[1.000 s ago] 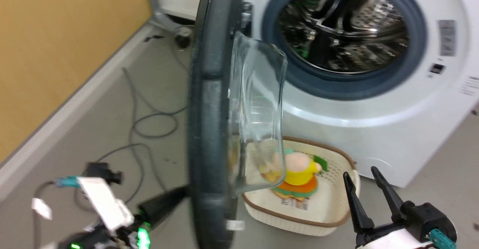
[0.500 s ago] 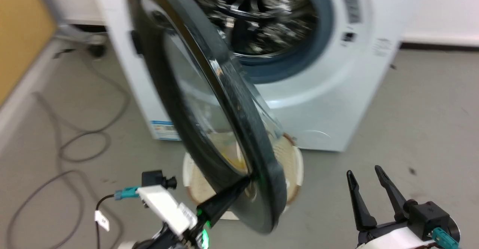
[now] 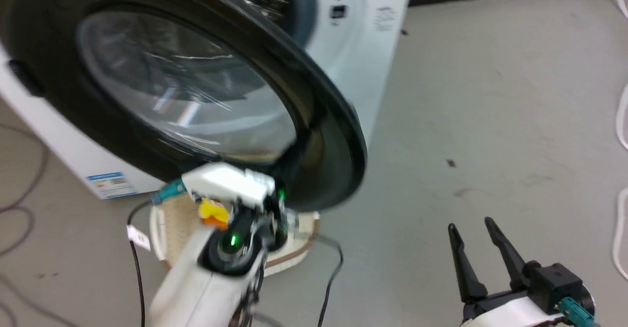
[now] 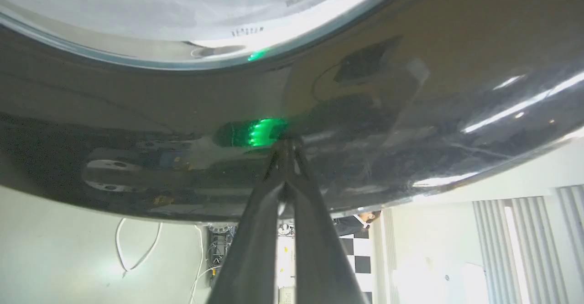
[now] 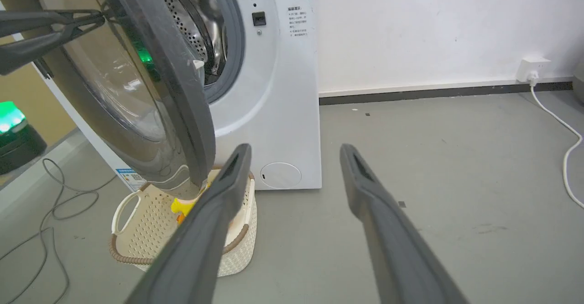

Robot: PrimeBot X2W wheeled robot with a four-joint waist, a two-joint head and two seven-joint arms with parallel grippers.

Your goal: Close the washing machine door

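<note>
- One door (image 3: 186,86), hinged on one washing machine (image 3: 378,67), is seen part-swung, its free edge well apart from the white front.
- Step judged: the closing push is in hand, and the latch is not yet met.
- Two pincers are counted. The left pincer (image 4: 286,143), fingers pressed together and gripping nothing, is set tip-first against the door's glossy dark rim.
- The right pincer (image 3: 469,224), spread and empty, is held above the floor (image 3: 490,96), well apart from the door.
- Next move: a steady push through to the latch is called for, and tip slip on the rim is to be watched.
- One basket (image 5: 137,249) with one yellow toy (image 3: 213,210) is sat below the door.

Floor (image 5: 433,180) bears washing machine (image 5: 283,112); basket (image 5: 137,231)
</note>
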